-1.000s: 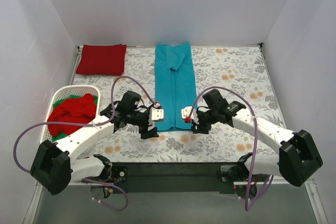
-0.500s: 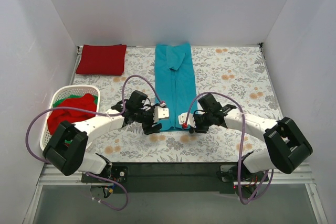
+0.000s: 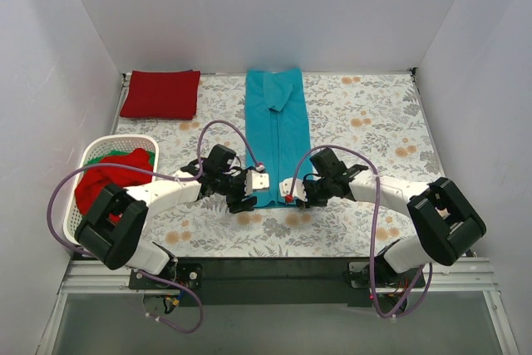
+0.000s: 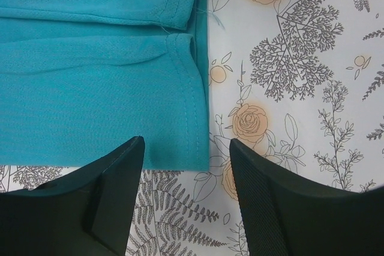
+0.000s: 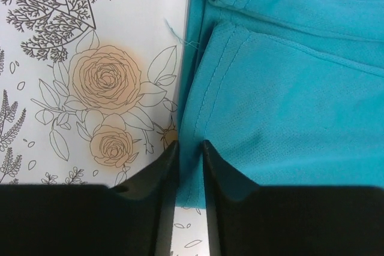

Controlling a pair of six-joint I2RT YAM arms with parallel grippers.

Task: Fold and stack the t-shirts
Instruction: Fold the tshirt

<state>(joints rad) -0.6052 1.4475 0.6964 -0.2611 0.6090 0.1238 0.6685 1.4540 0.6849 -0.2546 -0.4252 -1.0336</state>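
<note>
The teal t-shirt [image 3: 277, 122] lies folded into a long narrow strip down the middle of the floral tablecloth [image 3: 366, 130]. My left gripper [image 3: 247, 202] is open at the strip's near left corner. In the left wrist view the gripper [image 4: 186, 169] has its jaws apart on either side of the corner of the teal shirt [image 4: 90, 88]. My right gripper [image 3: 299, 200] is at the near right corner. In the right wrist view the gripper [image 5: 191, 148] is closing on the hemmed edge of the teal shirt [image 5: 288, 100]. A folded dark red t-shirt [image 3: 161, 94] lies at the back left.
A white laundry basket [image 3: 106, 140] stands at the left. It holds a crumpled dark red t-shirt [image 3: 112, 176] over a green one [image 3: 103, 158]. White walls close off the table's back and sides.
Both arms have drawn inward and down to the near corners of the teal strip. The right gripper is now closing on the hem edge.
</note>
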